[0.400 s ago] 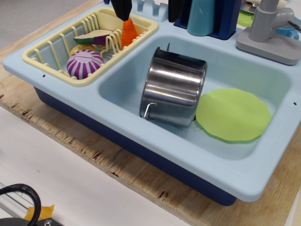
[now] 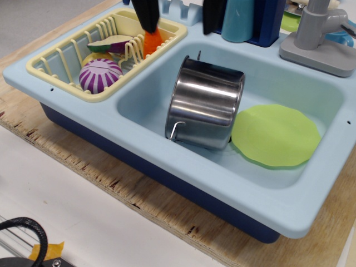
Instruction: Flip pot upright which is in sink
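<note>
The shiny steel pot [image 2: 206, 104] lies tilted on its side in the basin of the light blue sink [image 2: 167, 172], one wire loop handle at its lower left and one at the top. My gripper [image 2: 179, 19] hangs open at the top edge, above and behind the pot. Its two black fingers [image 2: 146, 15] are spread wide and empty; the left one is in front of the orange carrot. Only the finger ends show.
A lime-green flat disc [image 2: 276, 135] lies in the basin right of the pot. A pale yellow dish rack [image 2: 61, 61] at left holds a purple-striped toy [image 2: 100, 75], a carrot [image 2: 152, 40] and other pieces. The grey faucet [image 2: 317, 36] stands at back right.
The gripper fingers have come lower into the frame, toward the sink. The pot and disc have not moved.
</note>
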`<act>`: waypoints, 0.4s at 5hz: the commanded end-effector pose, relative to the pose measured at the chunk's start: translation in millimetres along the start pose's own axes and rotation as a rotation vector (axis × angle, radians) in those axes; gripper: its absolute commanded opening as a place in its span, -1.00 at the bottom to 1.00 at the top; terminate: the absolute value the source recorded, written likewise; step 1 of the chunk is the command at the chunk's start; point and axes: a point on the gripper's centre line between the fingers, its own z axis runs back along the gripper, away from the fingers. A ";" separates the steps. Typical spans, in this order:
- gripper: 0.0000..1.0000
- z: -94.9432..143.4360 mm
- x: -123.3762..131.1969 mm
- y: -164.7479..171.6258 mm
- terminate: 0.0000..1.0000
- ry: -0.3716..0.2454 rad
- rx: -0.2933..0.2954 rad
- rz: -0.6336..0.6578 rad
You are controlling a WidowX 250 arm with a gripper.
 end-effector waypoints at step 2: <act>1.00 -14.2 -2.4 13.1 -1.00 -0.009 -0.234 0.098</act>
